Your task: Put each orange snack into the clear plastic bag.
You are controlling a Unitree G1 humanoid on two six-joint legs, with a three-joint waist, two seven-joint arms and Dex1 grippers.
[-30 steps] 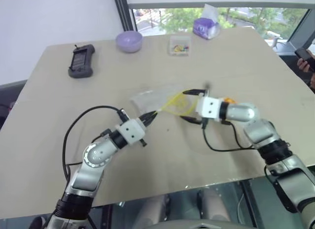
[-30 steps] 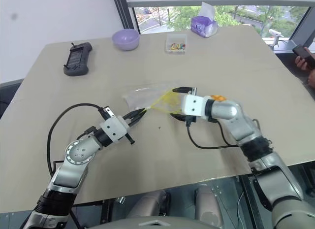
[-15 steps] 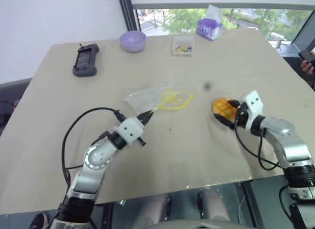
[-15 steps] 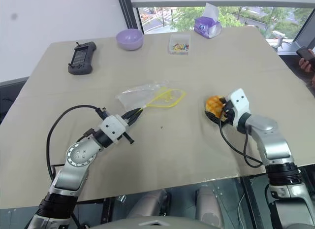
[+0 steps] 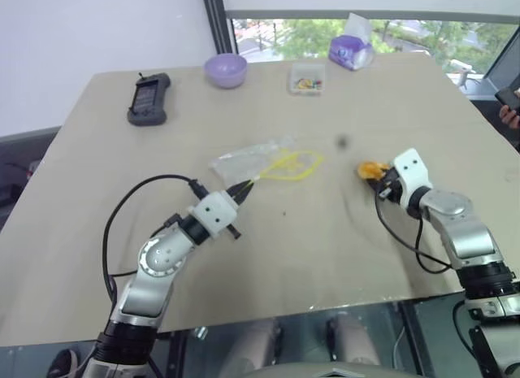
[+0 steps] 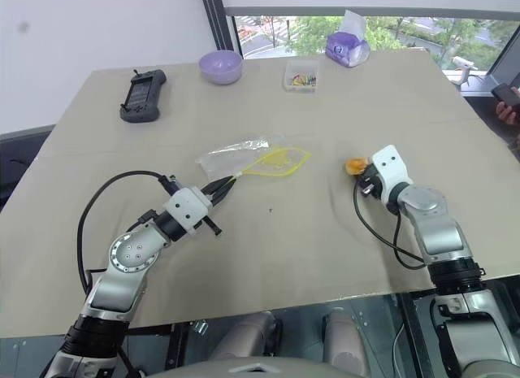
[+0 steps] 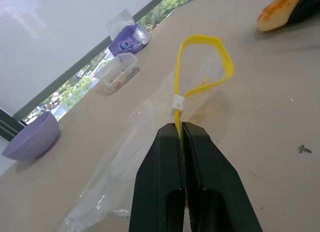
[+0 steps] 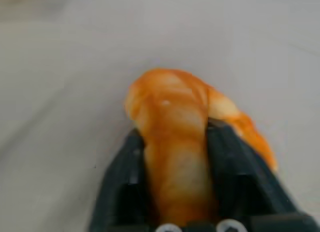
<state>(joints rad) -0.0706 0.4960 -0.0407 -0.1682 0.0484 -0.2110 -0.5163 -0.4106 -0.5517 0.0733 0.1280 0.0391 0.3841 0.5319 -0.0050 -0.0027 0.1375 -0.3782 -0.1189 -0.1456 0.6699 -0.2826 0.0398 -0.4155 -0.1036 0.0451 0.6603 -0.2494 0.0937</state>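
The left gripper (image 7: pixel 181 129) pinches the clear plastic bag (image 5: pixel 256 160) by its zip strip, apparently propping the mouth open. The right gripper (image 8: pixel 175 142) squeezes the orange snack (image 8: pixel 176 110), seemingly to carry it there.

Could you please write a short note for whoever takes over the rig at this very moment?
Left pincer: shut on the yellow zip strip of the clear plastic bag, which lies flat mid-table with its mouth looped open toward the right arm.
Right pincer: shut on the orange snack, squeezing it between both fingers, at the table's right side, well apart from the bag.
Done: bag mouth held, snack gripped.
Left: carry the snack over to the open mouth, push it inside, release. The bag looks empty so far.
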